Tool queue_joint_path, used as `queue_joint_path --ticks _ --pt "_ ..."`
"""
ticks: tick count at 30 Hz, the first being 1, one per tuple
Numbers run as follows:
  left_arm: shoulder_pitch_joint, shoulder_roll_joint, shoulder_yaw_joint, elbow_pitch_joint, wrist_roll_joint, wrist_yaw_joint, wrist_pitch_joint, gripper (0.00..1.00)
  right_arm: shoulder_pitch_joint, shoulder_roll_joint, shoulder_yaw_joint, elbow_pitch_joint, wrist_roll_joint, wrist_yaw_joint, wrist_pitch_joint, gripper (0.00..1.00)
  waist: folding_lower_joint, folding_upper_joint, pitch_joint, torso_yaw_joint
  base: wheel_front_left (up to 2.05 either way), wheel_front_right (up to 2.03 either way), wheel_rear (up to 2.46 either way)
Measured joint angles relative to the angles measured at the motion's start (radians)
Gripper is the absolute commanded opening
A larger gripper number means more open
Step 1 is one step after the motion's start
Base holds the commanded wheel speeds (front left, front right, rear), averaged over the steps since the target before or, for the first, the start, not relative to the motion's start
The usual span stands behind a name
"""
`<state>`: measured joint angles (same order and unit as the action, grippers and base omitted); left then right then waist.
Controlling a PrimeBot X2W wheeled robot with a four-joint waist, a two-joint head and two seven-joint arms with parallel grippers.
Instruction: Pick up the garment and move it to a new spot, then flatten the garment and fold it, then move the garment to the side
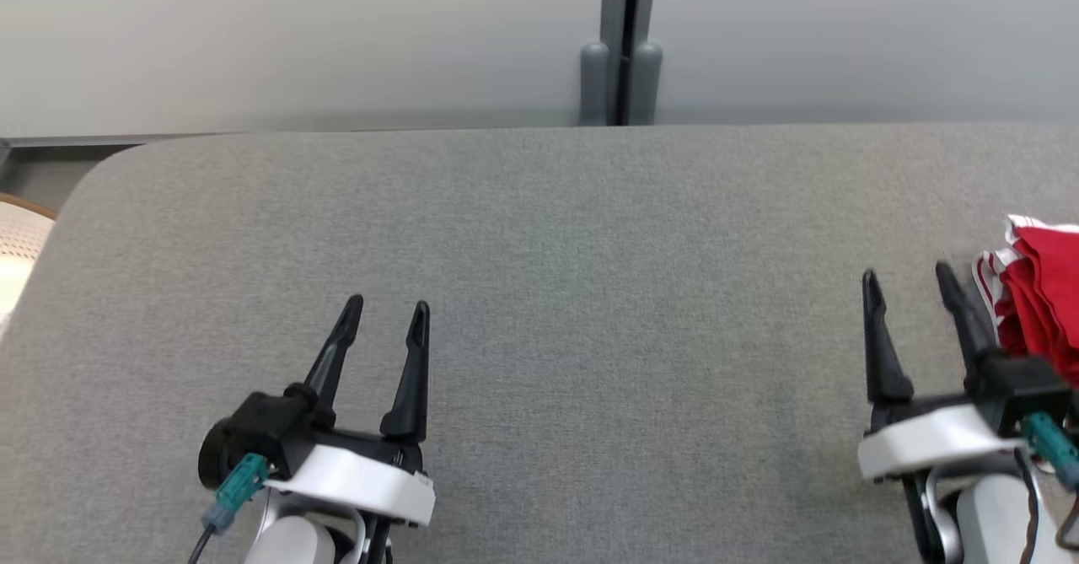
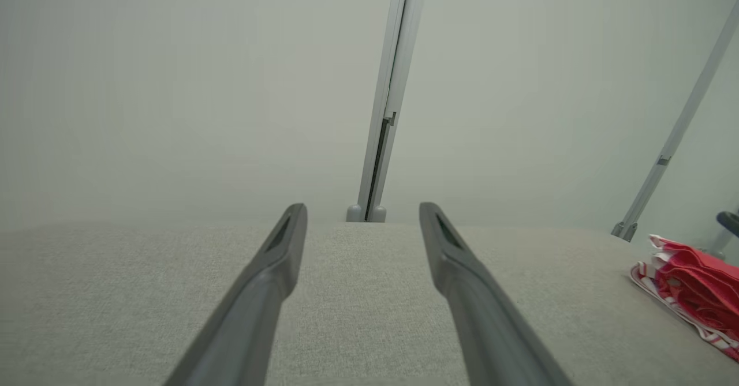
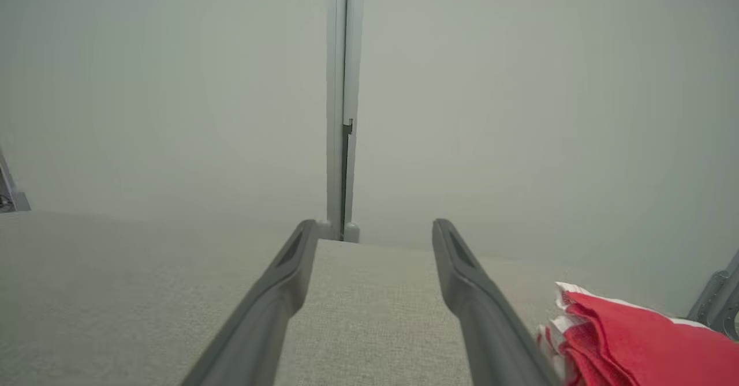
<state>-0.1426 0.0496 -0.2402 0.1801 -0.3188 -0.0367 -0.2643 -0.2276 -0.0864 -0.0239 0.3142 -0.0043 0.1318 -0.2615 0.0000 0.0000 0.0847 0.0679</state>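
The garment (image 1: pixel 1041 294) is a folded red cloth with red-and-white striped trim, lying at the right edge of the grey table (image 1: pixel 590 294). It also appears in the left wrist view as the garment (image 2: pixel 693 291) at far right, and in the right wrist view as the garment (image 3: pixel 629 340) at lower right. My right gripper (image 1: pixel 909 282) is open just left of the garment, with nothing between its fingers. Over the left part of the table my left gripper (image 1: pixel 386 309) stands open and empty. Both pairs of fingers point toward the far wall.
A pale wall with a grey vertical post (image 1: pixel 621 50) runs behind the table. A cream chair edge (image 1: pixel 17 248) shows past the table's rounded left corner. A slanted grey pole (image 2: pixel 670 155) stands beyond the table's right end.
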Motion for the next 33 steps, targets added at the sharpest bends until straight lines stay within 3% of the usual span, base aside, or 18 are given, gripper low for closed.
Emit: queue_joint_path --ticks 10,18,33 --pt "0.079 -0.001 0.022 0.023 0.003 0.009 0.000 1.00 0.158 0.036 0.025 -0.061 0.056 0.000 0.000 1.00 0.0000 0.0000 -0.056 0.038 0.00 0.00 0.00" --pt "0.092 -0.001 0.032 0.023 -0.001 0.020 0.000 1.00 0.167 0.036 0.046 -0.083 0.073 0.000 0.000 1.00 0.0000 0.0000 -0.065 0.035 0.00 0.00 0.00" --pt "0.098 -0.001 0.044 0.051 -0.006 -0.006 0.000 1.00 0.177 0.036 0.040 -0.099 0.089 0.000 0.000 1.00 0.0000 0.0000 -0.083 0.019 0.00 0.00 0.00"
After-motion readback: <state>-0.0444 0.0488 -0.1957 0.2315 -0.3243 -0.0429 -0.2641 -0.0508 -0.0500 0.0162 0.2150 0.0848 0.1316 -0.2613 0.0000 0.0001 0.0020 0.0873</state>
